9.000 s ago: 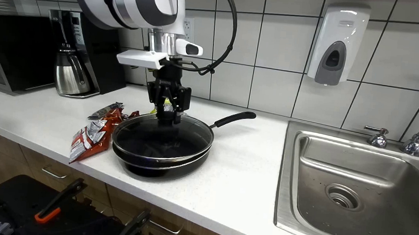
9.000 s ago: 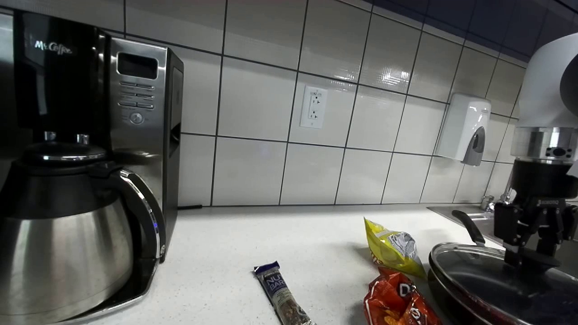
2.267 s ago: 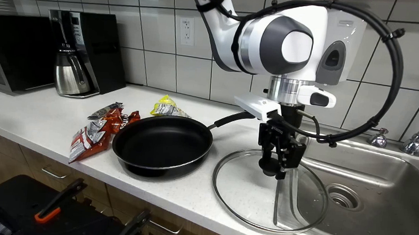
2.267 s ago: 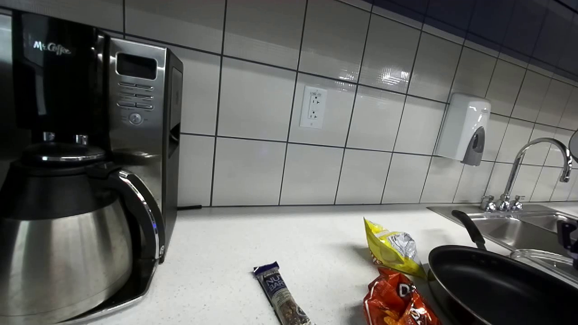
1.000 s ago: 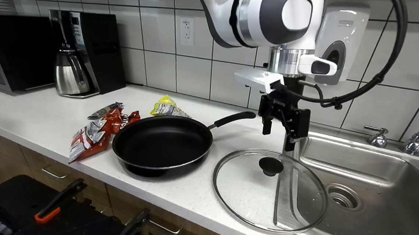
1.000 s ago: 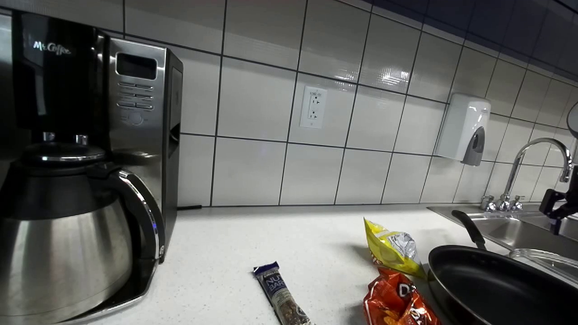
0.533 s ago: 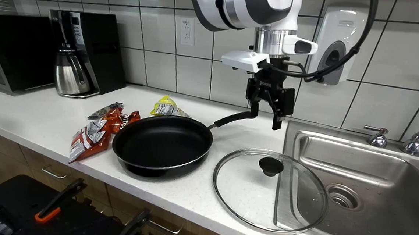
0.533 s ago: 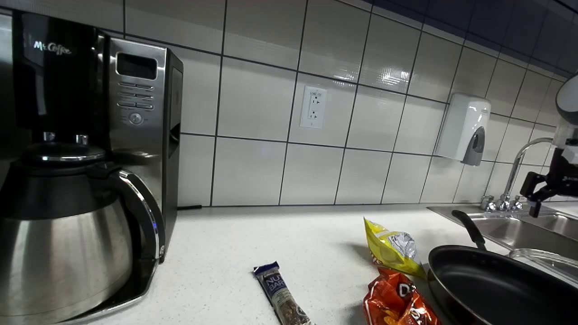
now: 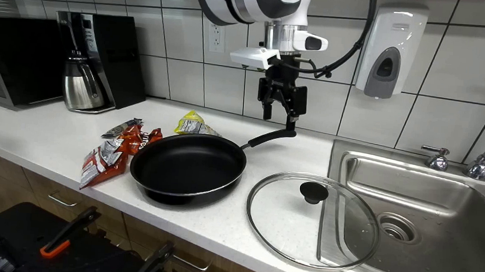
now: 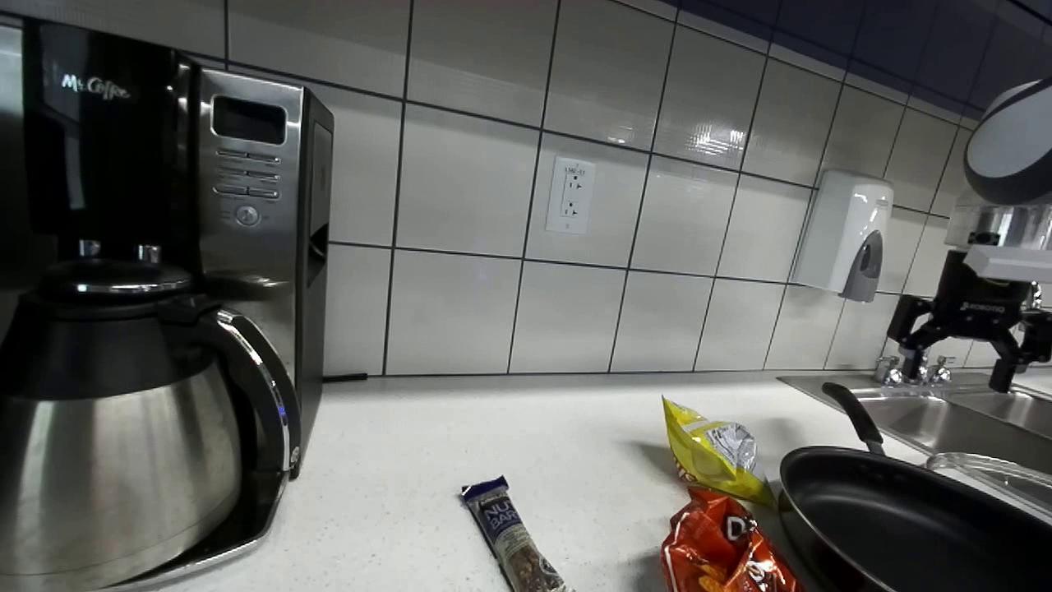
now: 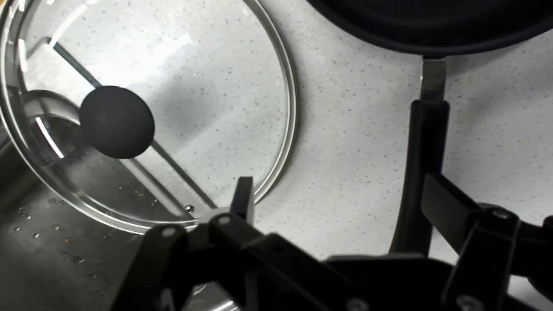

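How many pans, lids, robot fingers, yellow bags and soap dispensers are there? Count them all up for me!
Pan: 1
Lid: 1
Robot fingers: 2
Yellow bag: 1
Soap dispenser: 1
Total: 6

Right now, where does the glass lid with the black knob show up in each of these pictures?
In an exterior view: the glass lid lies low and right of centre, partly over the sink.
In an exterior view: the glass lid shows only partly, at the right edge behind the frying pan.
In the wrist view: the glass lid fills the upper left, cut off at the top.
Shared landmark: the frying pan's black handle, visible in all three.
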Controlling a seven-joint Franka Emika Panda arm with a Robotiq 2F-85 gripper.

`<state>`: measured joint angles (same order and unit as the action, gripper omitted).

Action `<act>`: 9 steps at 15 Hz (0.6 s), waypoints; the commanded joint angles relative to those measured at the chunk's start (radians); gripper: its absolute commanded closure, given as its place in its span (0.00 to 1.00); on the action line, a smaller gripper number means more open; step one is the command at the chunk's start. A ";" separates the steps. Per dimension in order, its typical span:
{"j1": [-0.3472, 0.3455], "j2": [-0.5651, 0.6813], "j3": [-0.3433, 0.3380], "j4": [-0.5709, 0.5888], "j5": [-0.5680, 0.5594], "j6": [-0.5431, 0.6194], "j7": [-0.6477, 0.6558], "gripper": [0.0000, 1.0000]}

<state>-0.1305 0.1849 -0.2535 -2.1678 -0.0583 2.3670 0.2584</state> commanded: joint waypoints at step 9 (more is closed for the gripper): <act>0.080 -0.021 0.112 -0.002 0.013 -0.054 0.080 0.00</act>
<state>-0.0613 0.1828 -0.1664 -2.1680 -0.0550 2.3491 0.3126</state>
